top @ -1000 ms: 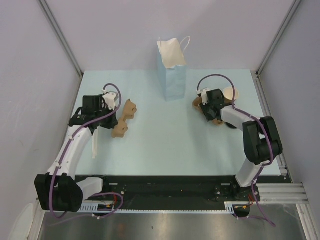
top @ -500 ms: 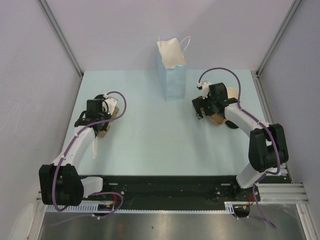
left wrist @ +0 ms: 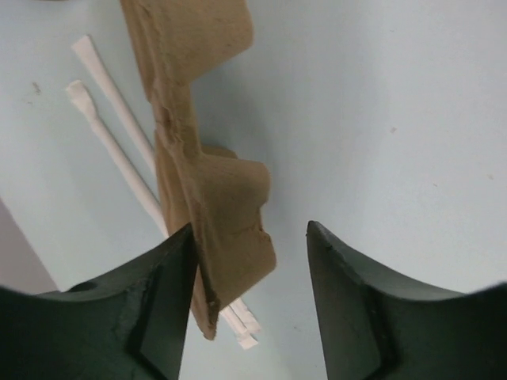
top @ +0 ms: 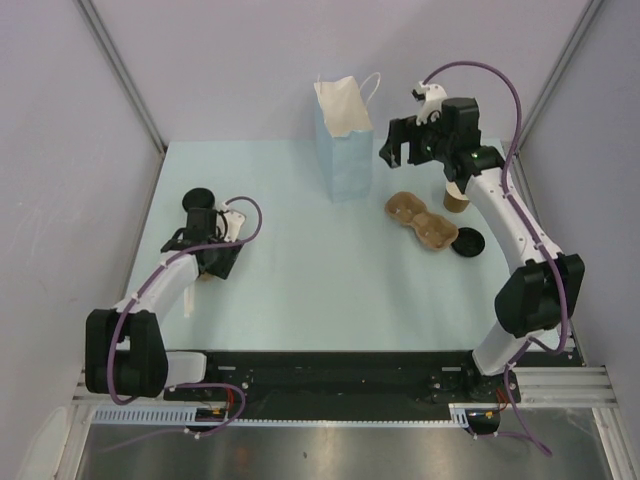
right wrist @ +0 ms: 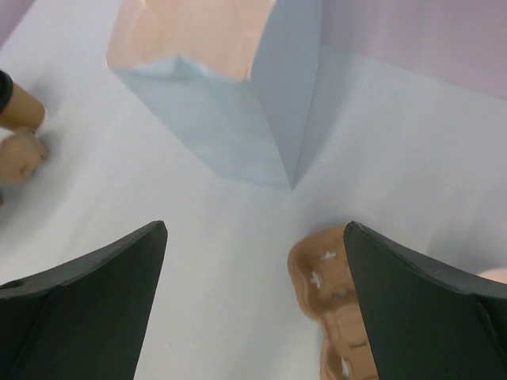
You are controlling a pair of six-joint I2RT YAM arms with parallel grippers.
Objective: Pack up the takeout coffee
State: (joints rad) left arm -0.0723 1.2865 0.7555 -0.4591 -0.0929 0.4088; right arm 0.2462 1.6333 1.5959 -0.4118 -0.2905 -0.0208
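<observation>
Hands: left hand (left wrist: 249, 229) part open, finger against pulp carrier (left wrist: 214, 190); right hand (right wrist: 255, 226) spread wide, empty.

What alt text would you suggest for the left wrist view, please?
The open left gripper straddles the near end of a brown moulded-pulp cup carrier, which touches one dark finger. Two thin white sticks lie beside it on the pale blue table.

Blue bag (top: 345, 160), pulp carrier (top: 422, 222), white stirrers (left wrist: 120, 158)
</observation>
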